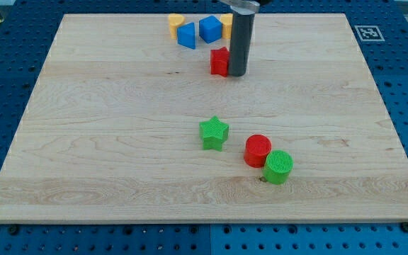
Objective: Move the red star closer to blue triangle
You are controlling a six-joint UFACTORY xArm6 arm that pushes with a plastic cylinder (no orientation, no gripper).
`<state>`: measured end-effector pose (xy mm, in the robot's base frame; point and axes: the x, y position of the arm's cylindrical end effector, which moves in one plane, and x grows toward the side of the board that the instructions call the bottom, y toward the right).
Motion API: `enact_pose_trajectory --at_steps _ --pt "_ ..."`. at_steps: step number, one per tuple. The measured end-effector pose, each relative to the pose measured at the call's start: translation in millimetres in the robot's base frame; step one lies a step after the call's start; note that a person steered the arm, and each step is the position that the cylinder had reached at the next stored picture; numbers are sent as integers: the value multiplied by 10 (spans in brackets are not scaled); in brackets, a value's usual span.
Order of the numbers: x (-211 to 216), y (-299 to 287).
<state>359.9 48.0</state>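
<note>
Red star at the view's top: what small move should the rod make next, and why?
Probably a short push toward the view's upper left. My tip sits right against the red star's right side, and the blue triangle lies up and left of the star, with a gap between them, so pushing that way should close it.

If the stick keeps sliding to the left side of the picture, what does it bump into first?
Most likely the red star. My tip sits right beside it on the view's right, apparently touching. The blue triangle lies farther toward the view's top left, though depth is hard to judge.
</note>
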Motion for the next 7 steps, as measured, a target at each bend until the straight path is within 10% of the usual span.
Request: enact_pose_trajectory --at_steps 5,7 --pt "-456 -590" --pt "256 -1252"
